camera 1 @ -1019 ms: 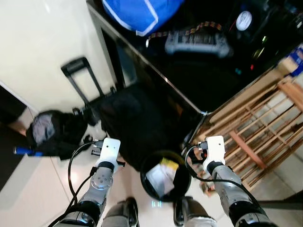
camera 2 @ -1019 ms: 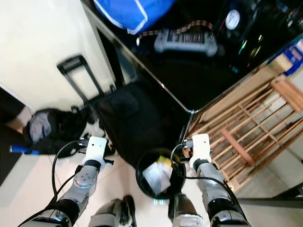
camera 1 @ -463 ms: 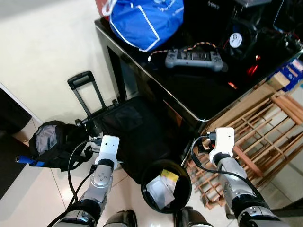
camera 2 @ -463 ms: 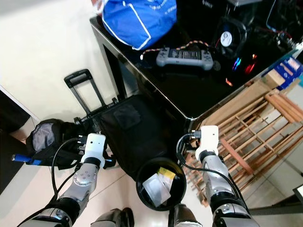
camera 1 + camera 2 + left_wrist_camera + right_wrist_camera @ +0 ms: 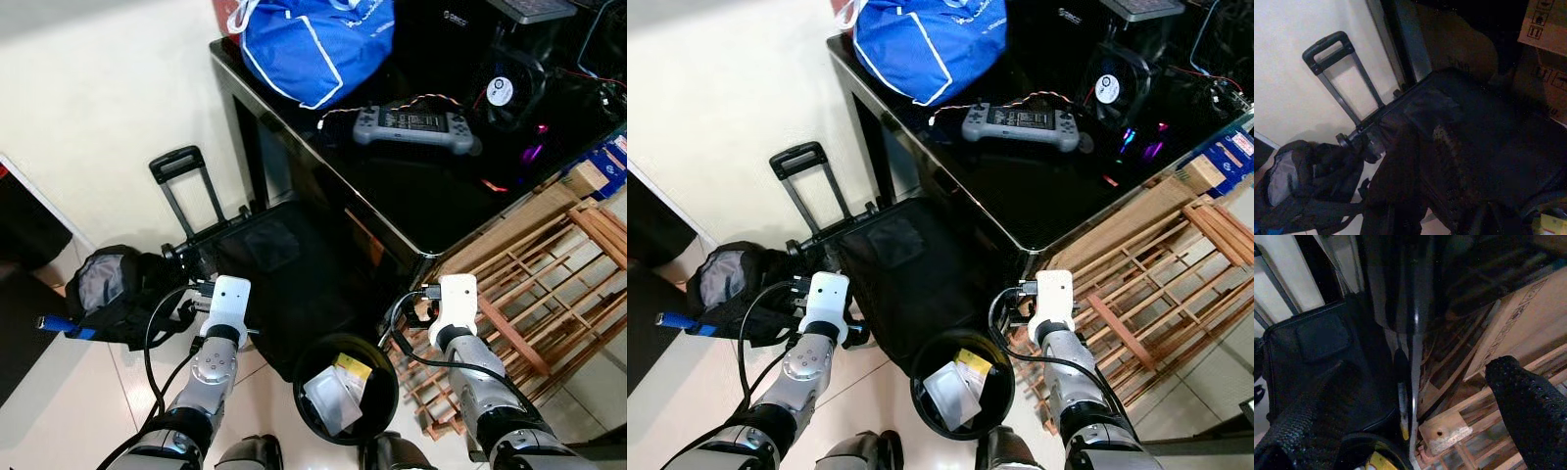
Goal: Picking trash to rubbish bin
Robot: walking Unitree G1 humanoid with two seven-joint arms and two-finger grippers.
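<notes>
- bin (image 5: 345, 397): round, black, on the floor between the two arms, touching the foot of the black case (image 5: 284, 284); trash (image 5: 333, 392) in it: a smooth white plastic tray plus a yellow packet (image 5: 348, 364); print on the packet too small to read
- right gripper (image 5: 1415, 396): fingers (image 5: 1533, 396) spread wide, nothing between them; it points at the table leg (image 5: 1418, 333), wooden rack (image 5: 549, 284) to one side, case to the other
- left gripper: wrist (image 5: 227, 308) just left of the case; its wrist view looks at the case and trolley handle (image 5: 1334, 63); can't tell if the jaws are open or closed
- black glossy table (image 5: 411, 186) above the bin; on it a blue bag (image 5: 313, 39) with white trim and white lettering, unreadable; a grey handheld console (image 5: 416, 127), cable attached; a black fan (image 5: 505, 88) with round white hub sticker, text illegible
- black box behind the console carries white writing (image 5: 1071, 14), reading ORICO
- cardboard boxes (image 5: 1542, 24) under the table, handling symbols printed on one; blue carton (image 5: 612, 162) at the table's right edge
- black backpack (image 5: 113, 294) on the floor left of the case, blue item (image 5: 59, 326) sticking out
</notes>
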